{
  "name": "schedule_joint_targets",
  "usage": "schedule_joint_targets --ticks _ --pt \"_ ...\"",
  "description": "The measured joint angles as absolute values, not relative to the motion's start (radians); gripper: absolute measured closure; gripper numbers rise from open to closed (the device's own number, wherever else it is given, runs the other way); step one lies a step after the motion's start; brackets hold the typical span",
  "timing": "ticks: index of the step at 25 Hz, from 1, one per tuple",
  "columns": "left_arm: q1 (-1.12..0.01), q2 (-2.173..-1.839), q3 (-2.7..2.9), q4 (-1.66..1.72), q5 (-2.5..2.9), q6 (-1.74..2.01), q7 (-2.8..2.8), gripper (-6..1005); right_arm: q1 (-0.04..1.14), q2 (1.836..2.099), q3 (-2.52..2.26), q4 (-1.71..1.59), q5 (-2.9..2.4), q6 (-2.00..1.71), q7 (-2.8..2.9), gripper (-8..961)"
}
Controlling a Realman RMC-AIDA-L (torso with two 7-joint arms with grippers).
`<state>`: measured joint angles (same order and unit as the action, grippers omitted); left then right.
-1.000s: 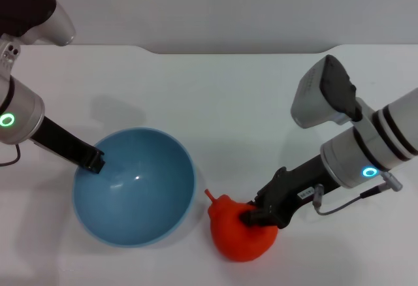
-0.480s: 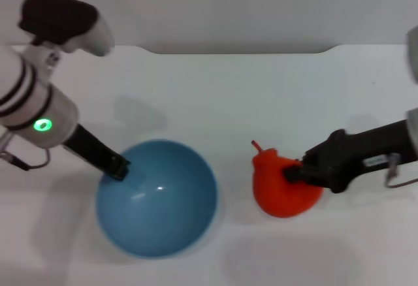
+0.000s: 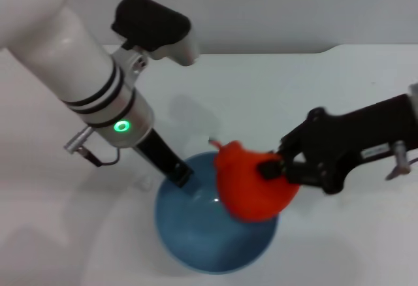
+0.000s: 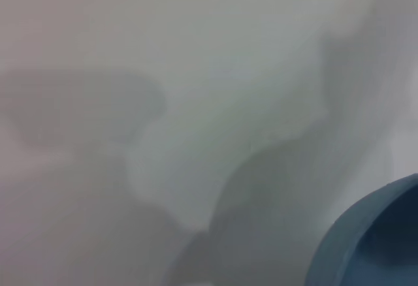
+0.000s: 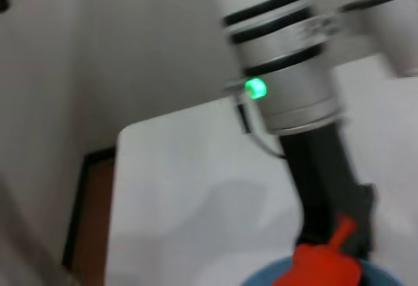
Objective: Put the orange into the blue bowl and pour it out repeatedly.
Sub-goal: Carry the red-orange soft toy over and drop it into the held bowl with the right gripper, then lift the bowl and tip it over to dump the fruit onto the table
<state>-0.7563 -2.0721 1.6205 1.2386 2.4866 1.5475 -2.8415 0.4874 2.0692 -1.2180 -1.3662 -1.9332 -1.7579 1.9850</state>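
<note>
Your right gripper [image 3: 269, 168] is clamped on the orange [image 3: 248, 185], holding it in the air over the right side of the blue bowl [image 3: 196, 234], its stem nub pointing toward the left arm. Your left gripper [image 3: 181, 180] has its fingers closed on the bowl's far-left rim, with the bowl held above the white table [image 3: 261, 90]. In the right wrist view the orange [image 5: 320, 266] shows above the bowl's rim [image 5: 261, 278], the left arm's green light [image 5: 256, 88] beyond it.
</note>
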Motion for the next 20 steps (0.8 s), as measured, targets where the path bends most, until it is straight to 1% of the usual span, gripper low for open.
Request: schedule_joint_targets --ticks 6,10,16,20 --pt "-0.770 -2.072 1.626 1.243 2.463 1.541 -2.842 1000 0.534 2.072 -1.294 -1.306 -1.972 -1.746 1.993 863" --pt "-0.770 -2.071 1.625 1.250 2.456 1.538 -2.842 1001 0.540 2.073 -1.321 -1.300 -2.010 -1.712 2.028 831" --pt "-0.763 -2.069 1.624 1.250 2.450 1.524 -2.834 1001 0.531 2.071 -1.298 -1.318 -2.012 -1.709 2.043 609" --pt "-0.730 -2.063 1.616 1.253 2.457 1.455 -2.816 1001 0.518 2.068 -1.199 -1.335 -2.067 -1.710 2.121 569"
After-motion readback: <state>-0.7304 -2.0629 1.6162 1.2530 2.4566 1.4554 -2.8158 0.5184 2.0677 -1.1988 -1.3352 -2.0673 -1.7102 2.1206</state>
